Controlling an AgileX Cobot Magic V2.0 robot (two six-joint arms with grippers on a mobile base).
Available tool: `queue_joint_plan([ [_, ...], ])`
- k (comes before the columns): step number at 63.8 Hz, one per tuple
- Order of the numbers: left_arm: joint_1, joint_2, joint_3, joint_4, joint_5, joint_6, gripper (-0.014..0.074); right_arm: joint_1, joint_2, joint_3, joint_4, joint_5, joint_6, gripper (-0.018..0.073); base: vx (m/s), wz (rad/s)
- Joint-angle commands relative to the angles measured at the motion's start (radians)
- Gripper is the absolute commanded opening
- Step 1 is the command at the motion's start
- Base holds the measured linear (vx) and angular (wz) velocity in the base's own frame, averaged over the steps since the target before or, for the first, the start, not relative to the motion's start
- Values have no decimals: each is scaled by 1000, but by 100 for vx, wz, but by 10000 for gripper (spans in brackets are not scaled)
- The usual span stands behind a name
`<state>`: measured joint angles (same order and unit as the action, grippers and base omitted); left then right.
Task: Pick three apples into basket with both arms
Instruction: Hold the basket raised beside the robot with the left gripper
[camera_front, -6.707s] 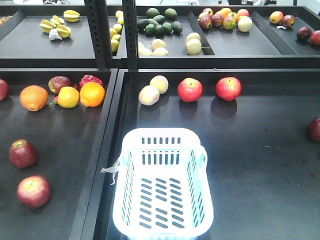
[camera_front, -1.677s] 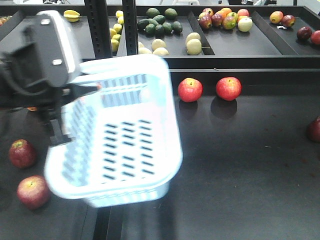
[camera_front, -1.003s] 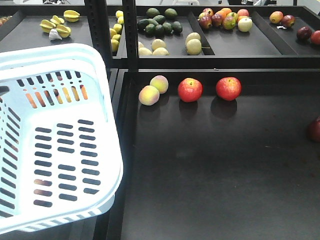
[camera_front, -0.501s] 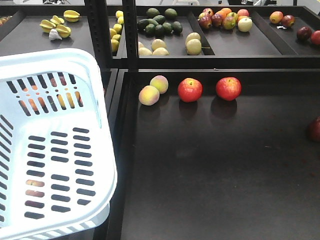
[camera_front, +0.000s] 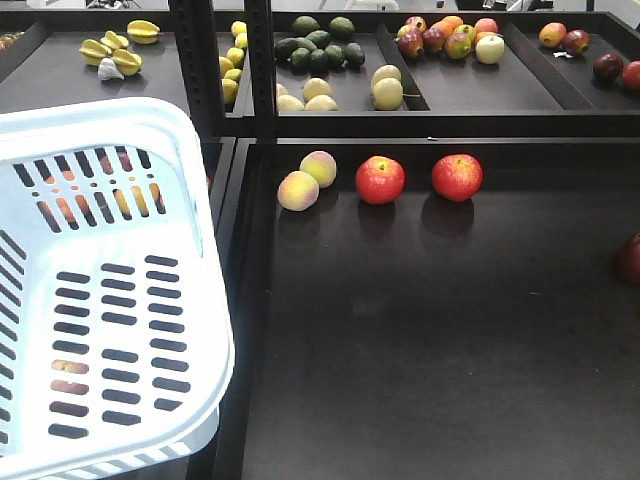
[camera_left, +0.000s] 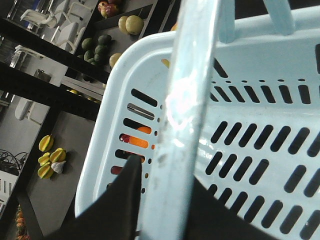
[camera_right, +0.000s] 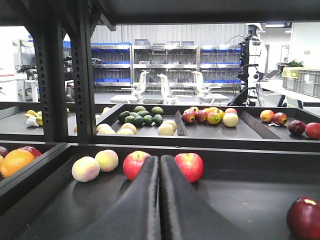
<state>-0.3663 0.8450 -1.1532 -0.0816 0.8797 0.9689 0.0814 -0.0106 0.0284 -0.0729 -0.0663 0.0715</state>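
Note:
The pale blue basket (camera_front: 100, 118) hangs tilted at the front left, above the left shelf tray. In the left wrist view, my left gripper (camera_left: 167, 200) is shut on the handle of the basket (camera_left: 192, 90), with a black finger on each side. Two red apples (camera_front: 380, 180) (camera_front: 457, 177) lie at the back of the right tray. A dark red apple (camera_front: 630, 258) shows at the right edge. My right gripper (camera_right: 159, 161) is shut and empty, low over the tray, pointing between the two red apples (camera_right: 134, 166) (camera_right: 191, 166). The dark apple (camera_right: 305, 218) lies to its right.
Two pale peaches (camera_front: 298, 190) (camera_front: 319, 168) lie left of the red apples. Oranges and red fruit show through the basket slots (camera_front: 65, 205). A black shelf post (camera_front: 262, 60) divides the trays. The upper shelf holds avocados (camera_front: 320, 45), starfruit (camera_front: 112, 55) and mixed fruit (camera_front: 450, 38).
The basket has been lifted off the right tray and carried left. Over the last second it held still. The apples have not moved.

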Motion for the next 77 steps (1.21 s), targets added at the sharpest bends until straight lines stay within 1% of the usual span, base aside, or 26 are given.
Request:
queue_joint_plan([
  [1, 0, -7, -32, -14, -97, -15, -8, -1, -10, 15, -5, -69, -6, -9, 0, 0],
  [77, 0, -7, -32, -14, -97, -15, -8, -1, -10, 15, -5, -69, -6, -9, 0, 0],
])
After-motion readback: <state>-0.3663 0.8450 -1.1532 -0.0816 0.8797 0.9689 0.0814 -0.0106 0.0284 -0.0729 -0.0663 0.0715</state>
